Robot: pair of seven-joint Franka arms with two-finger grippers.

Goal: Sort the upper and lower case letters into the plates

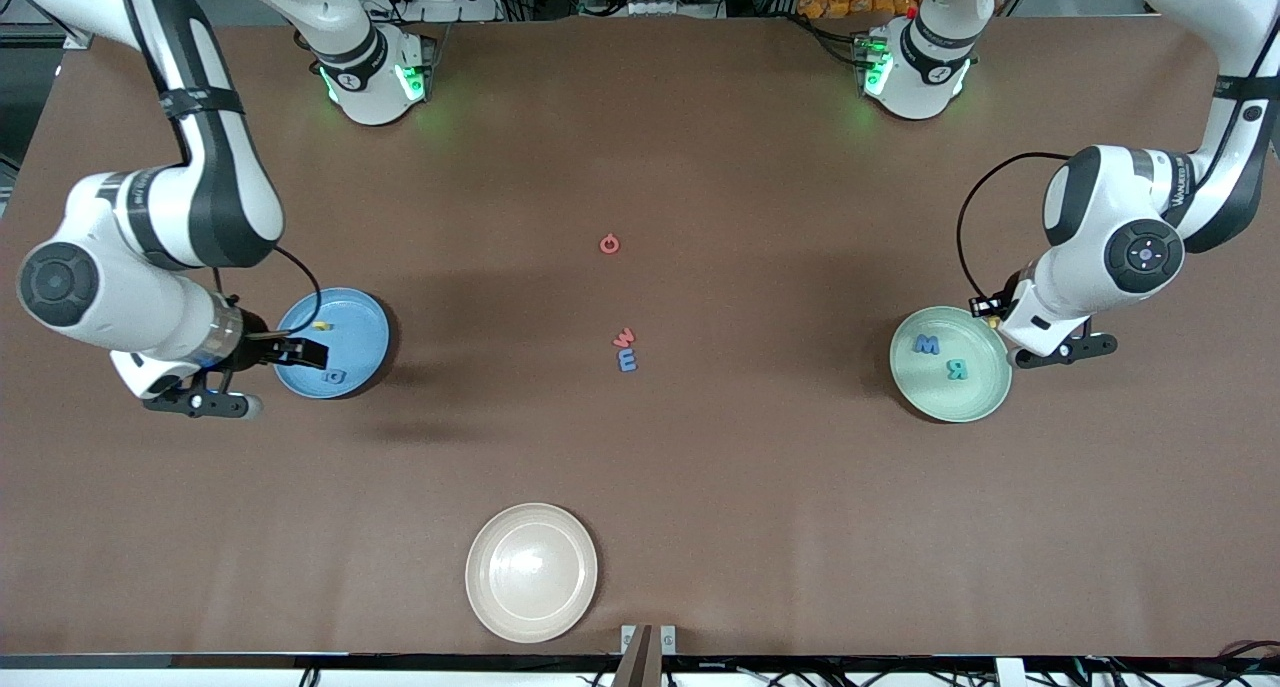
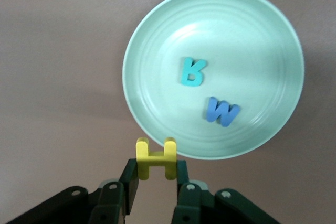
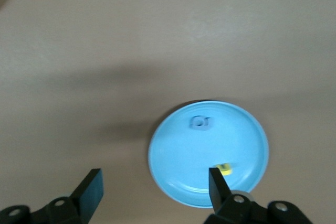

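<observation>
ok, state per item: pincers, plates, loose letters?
left pincer: shut on yellow H, by the mint plate's rim
right pincer: open, empty, over blue plate
mint plate: holds teal R, blue M
blue plate: holds two letters
cream plate: empty
three letters: loose mid-table

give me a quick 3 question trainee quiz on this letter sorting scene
1. True or false: the left claw is shut on the yellow H.
2. How many letters lie in the mint green plate? A) none B) two C) four
3. Fill in: the red letter and the blue letter at mid-table lie ____ any plate.

Key:
1. True; it hangs by the mint green plate's rim.
2. B: the blue letter M and the teal letter R.
3. Outside. The right claw, open, is over the sky blue plate.
</observation>
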